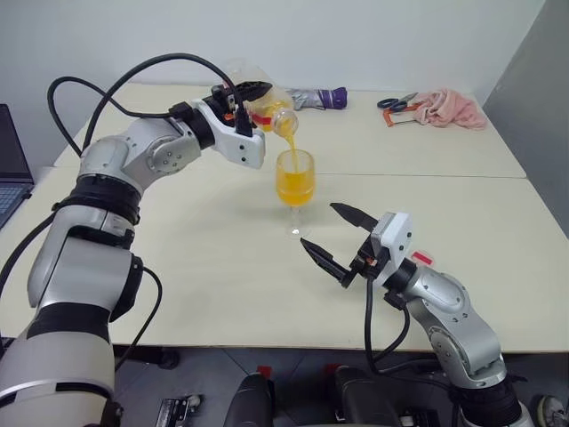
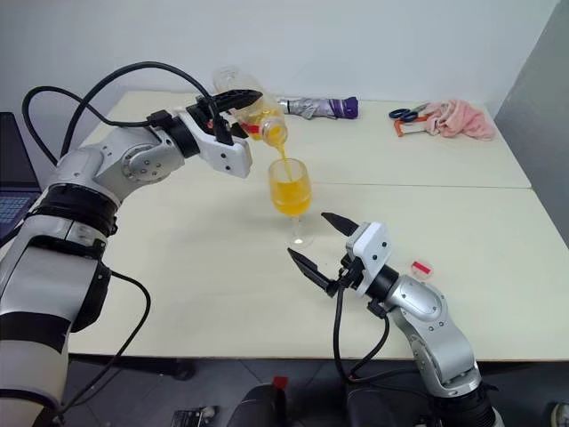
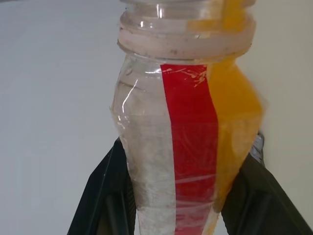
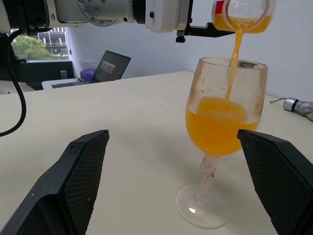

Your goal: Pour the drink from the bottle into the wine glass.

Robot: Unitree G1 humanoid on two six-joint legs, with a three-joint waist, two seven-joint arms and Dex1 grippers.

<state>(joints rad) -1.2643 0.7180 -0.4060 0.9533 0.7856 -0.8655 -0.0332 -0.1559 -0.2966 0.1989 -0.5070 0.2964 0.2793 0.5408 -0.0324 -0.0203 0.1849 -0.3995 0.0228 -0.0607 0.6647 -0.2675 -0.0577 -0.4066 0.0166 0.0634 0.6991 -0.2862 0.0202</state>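
Head views: the left gripper (image 1: 252, 100) pinches the bottle (image 1: 267, 108), tipped with its mouth down over the wine glass (image 1: 295, 177). A thin stream of orange drink (image 1: 294, 189) falls into the bowl, which is more than half full. The glass stands upright on the cream table (image 1: 213, 267), near its middle. The right gripper (image 1: 342, 238) hovers above the table, just on the near side of the glass, jaws spread wide, holding nothing. Along the far edge lie a folded umbrella (image 1: 317, 98), scissors (image 1: 395, 102) and a pink cloth (image 1: 449, 108). A laptop (image 1: 11, 169) sits at the far left.

Left wrist view: both black fingers (image 3: 105, 196) press the bottle's clear body, red label strip facing the camera, drink pooled along one side.

Right wrist view: the two fingers (image 4: 73, 181) stand well apart, the glass's stem and foot between them, untouched. The stream enters at the rim.
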